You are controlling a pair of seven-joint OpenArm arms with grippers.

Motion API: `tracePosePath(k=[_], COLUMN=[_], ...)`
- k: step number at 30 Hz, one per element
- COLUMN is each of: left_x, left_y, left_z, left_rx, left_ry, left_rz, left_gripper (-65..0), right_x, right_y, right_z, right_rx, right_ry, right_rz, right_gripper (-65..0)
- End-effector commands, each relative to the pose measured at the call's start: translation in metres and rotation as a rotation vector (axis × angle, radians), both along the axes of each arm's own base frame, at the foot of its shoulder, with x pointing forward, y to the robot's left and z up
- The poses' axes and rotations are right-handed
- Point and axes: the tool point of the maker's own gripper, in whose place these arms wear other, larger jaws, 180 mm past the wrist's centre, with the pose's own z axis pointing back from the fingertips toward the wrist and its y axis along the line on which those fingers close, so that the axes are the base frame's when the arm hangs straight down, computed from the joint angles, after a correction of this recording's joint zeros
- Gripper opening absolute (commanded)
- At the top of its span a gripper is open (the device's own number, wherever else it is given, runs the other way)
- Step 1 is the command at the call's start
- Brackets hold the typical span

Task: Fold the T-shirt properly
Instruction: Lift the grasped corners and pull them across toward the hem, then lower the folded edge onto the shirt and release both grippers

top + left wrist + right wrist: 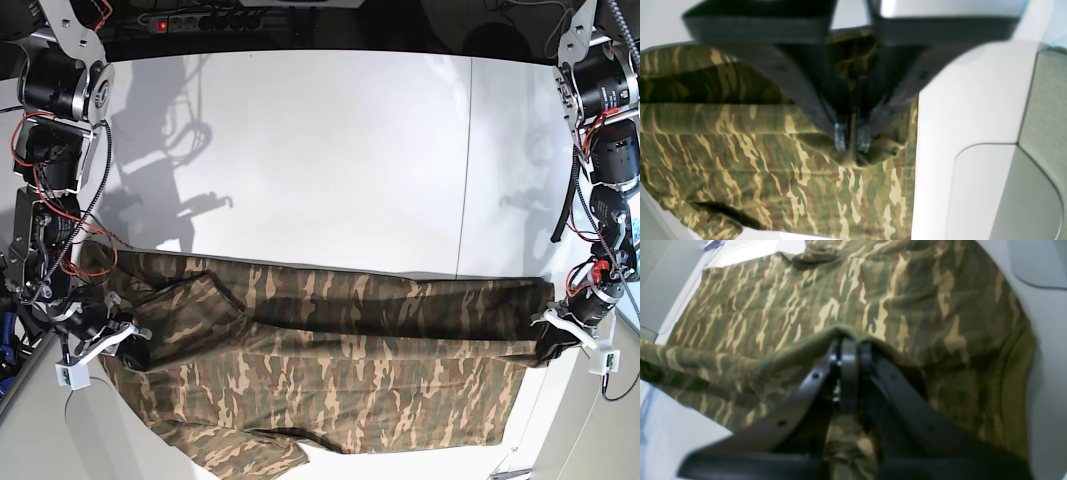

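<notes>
T-shirt [330, 390], camouflage print, lies spread across the white table [330, 150], stretched between our two arms along its upper folded edge. Our right gripper [849, 350] has its fingers clamped together on a raised fold of cloth at the base view's left side. Our left gripper [852, 138] shows a narrow gap between its fingertips, cloth bunched just beneath them; we cannot tell whether it grips.

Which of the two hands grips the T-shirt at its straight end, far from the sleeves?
The left hand, on the base view's right: it pinches the T-shirt by its straight edge. The right hand grips the end with the sleeves.
</notes>
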Motion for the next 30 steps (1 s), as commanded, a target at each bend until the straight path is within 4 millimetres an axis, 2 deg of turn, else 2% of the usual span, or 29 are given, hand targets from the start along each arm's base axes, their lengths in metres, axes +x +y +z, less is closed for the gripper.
tracePosePath(k=[1, 3, 4, 5, 6, 10, 13, 16, 18, 20, 23, 25, 30], left_x=[0.009, 0.008, 0.009, 0.009, 0.009, 0.009, 0.007, 0.004, 0.0, -0.008, -0.026, -0.037, -0.049], left_y=[0.007, 0.003, 0.001, -0.001, -0.004, -0.006, -0.007, -0.005, 0.004, 0.015, 0.03, 0.036, 0.045], left_z=[0.025, 0.02, 0.018, 0.017, 0.016, 0.013, 0.007, 0.001, -0.003, -0.011, -0.03, -0.041, -0.051], left_rx=[0.005, 0.0, -0.002, -0.003, -0.007, -0.017, -0.013, -0.012, -0.019, -0.03, -0.045, -0.051, -0.084], left_ry=[-0.07, -0.063, -0.06, -0.058, -0.057, -0.042, -0.01, 0.027, 0.038, 0.058, 0.103, 0.124, 0.141], left_rz=[0.012, 0.009, 0.006, 0.004, 0.002, -0.002, -0.007, -0.003, 0.037, 0.083, 0.15, 0.171, 0.227], left_gripper=[-51.3, -44.1, -41.5, -39.8, -38.4, -33.1, -30.3, -30.3, -30.3, -26.5, -17.6, -17.5, -17.5], right_x=[0.01, 0.005, 0.002, -0.002, -0.006, -0.021, -0.029, -0.033, -0.037, -0.045, -0.061, -0.072, -0.092], right_y=[-0.006, -0.007, -0.007, -0.007, -0.008, -0.009, -0.018, -0.038, -0.057, -0.076, -0.099, -0.113, -0.134], right_z=[0.018, 0.004, -0.001, -0.007, -0.013, -0.031, -0.034, -0.019, -0.005, 0.002, -0.007, -0.017, -0.033], right_rx=[0.003, 0.008, 0.012, 0.017, 0.017, 0.015, 0.018, 0.067, 0.103, 0.108, 0.113, 0.124, 0.137], right_ry=[-0.055, -0.022, -0.015, -0.006, 0.004, 0.045, 0.074, 0.053, 0.006, -0.014, 0.009, 0.038, 0.063], right_rz=[-0.014, -0.017, -0.022, -0.026, -0.028, -0.028, -0.045, -0.105, -0.162, -0.211, -0.281, -0.348, -0.443], right_gripper=[-61.5, -44.9, -38.6, -34.5, -33.0, -33.1, -33.1, -33.1, -33.1, -33.1, -33.1, -33.1, -33.1])
